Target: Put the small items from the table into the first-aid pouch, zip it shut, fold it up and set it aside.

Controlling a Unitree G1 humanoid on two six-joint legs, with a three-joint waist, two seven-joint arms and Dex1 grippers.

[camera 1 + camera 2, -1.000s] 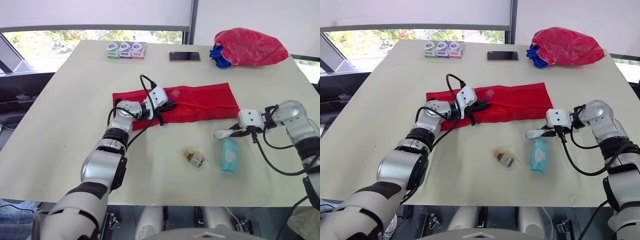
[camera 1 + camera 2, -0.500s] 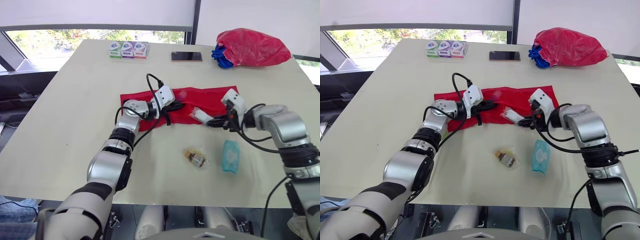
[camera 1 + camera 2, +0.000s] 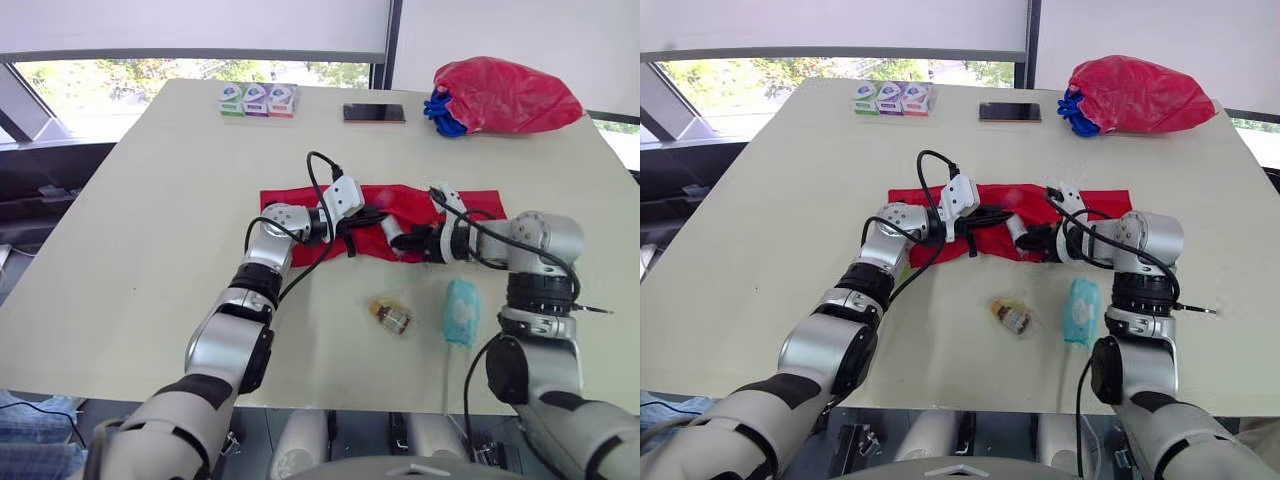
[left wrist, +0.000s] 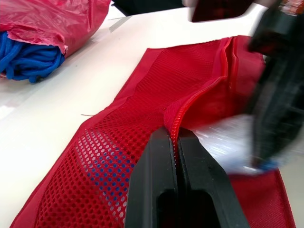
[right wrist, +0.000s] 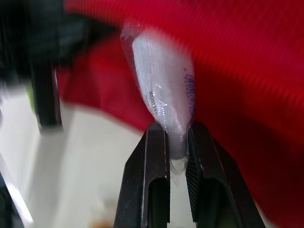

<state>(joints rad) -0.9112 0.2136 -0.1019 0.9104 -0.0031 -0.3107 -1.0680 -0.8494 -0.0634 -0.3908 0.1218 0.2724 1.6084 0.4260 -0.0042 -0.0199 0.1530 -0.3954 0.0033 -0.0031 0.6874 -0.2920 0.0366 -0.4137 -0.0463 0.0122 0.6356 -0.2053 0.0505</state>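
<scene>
**Packet could miss the pouch mouth**

Eye view: the red first-aid pouch (image 3: 480, 203) lies mid-table, with the right gripper (image 3: 410, 242) at its near edge.
Left wrist view: the left gripper (image 4: 173, 138) pinches the zipper lip (image 4: 197, 97). A slip there would shut the mouth.
Right wrist view: the right gripper nips the tail of a clear-wrapped packet (image 5: 164, 95), which could slide free.

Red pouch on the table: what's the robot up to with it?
The left gripper pinches the open zipper edge of the red pouch, while the right gripper holds a clear-wrapped white packet at the opening. A teal pack and a small wrapped item lie nearby, not yet packed.
</scene>
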